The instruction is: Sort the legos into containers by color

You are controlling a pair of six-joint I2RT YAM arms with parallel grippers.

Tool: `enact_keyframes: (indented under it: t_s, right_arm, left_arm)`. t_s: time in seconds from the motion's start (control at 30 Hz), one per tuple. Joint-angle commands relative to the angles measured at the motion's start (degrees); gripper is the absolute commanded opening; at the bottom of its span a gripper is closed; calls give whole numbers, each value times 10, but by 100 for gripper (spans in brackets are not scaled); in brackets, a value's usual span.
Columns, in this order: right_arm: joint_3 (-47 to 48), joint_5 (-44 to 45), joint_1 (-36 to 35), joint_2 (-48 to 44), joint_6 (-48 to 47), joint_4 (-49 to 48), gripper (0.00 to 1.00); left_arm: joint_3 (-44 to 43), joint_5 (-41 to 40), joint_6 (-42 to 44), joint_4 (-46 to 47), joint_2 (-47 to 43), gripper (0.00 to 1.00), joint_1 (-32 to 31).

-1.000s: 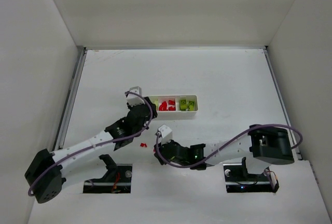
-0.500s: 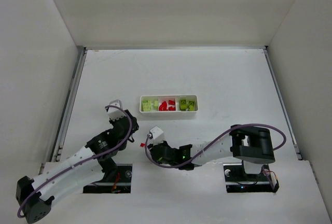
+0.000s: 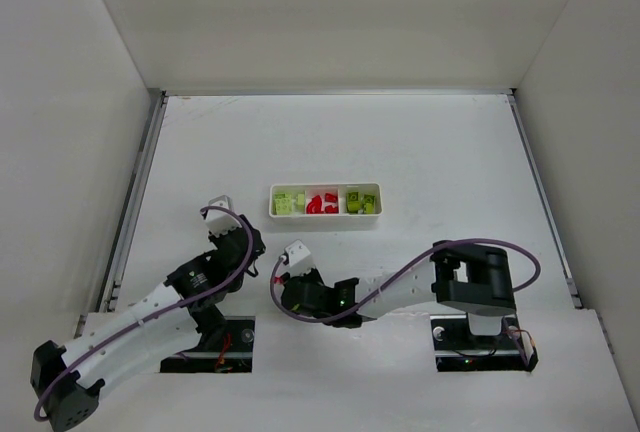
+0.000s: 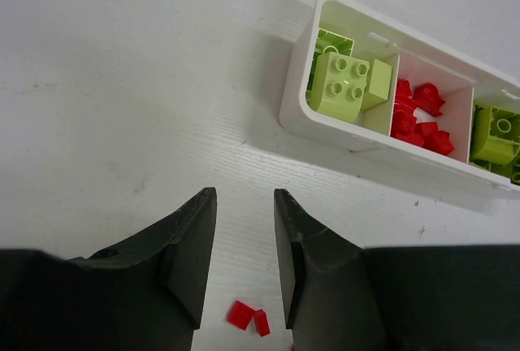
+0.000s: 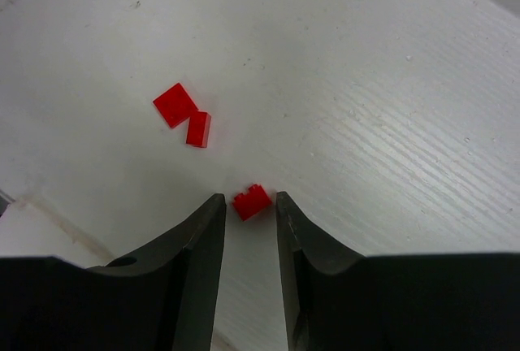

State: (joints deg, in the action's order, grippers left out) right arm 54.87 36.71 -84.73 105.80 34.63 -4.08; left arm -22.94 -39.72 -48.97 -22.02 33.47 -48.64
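The white three-compartment tray (image 3: 324,215) lies mid-table; in the left wrist view (image 4: 294,99) it holds yellow-green legos (image 4: 340,84) in the left and right compartments and red legos (image 4: 418,115) in the middle one. My left gripper (image 4: 244,198) is open and empty, near-left of the tray, with two small red pieces (image 4: 248,317) on the table between its fingers. My right gripper (image 5: 250,198) is open, its tips on either side of a red lego (image 5: 251,202) that lies on the table. The same two red pieces (image 5: 185,115) lie just beyond it.
White walls enclose the table on the left, back and right. The two grippers (image 3: 252,252) (image 3: 280,290) are close together at the near middle-left, both over the loose red pieces. The arm bases sit at the near edge.
My left gripper has drawn back from the tray's left end toward the near left. My right gripper has moved left, up to the loose red lego.
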Motion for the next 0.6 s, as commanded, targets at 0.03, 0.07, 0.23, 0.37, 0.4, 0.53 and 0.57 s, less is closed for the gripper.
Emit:
enact_keyframes:
  t_s: [0.03, 0.07, 0.23, 0.37, 0.4, 0.53, 0.57]
  right_arm:
    - [17, 22, 4, 14, 14, 28, 34]
    - [17, 22, 4, 14, 16, 28, 32]
    - [9, 26, 2, 9, 17, 20, 24]
    - [-13, 36, 4, -30, 18, 14, 23]
    - [-20, 38, 5, -43, 17, 12, 23]
    - [-56, 39, 43, -122, 9, 4, 24]
    - [-64, 38, 58, -140, 4, 0, 24]
  left_arm:
    - [2, -10, -2, -4, -9, 32, 3]
    - [1, -10, 0, -5, -9, 32, 4]
    - [3, -5, -3, -1, -1, 32, -4]
    - [-3, 8, 5, -3, 5, 32, -8]
    - [-1, 12, 6, 0, 2, 32, -11]
    - [3, 23, 6, 4, -3, 34, -25]
    - [2, 23, 7, 3, -4, 34, -28]
